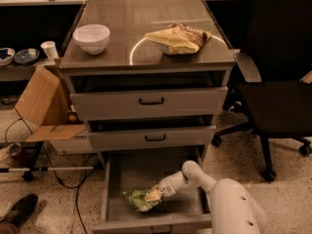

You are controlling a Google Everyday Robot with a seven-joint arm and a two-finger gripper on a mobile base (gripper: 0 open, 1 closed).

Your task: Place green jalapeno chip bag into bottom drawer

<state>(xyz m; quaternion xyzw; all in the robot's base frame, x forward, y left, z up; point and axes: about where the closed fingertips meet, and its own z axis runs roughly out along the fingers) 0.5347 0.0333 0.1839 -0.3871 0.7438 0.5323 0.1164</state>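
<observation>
The green jalapeno chip bag is a small crinkly light-green bag lying on the tray of the open bottom drawer, towards its front left. My gripper reaches down into the drawer from the right, its tip at the bag's right end and touching it. The white arm comes in from the lower right. The two drawers above are slightly pulled out.
On the cabinet top stand a white bowl and a larger yellow and brown chip bag. A black office chair stands to the right. A cardboard box and cables lie to the left. A shoe is at the bottom left.
</observation>
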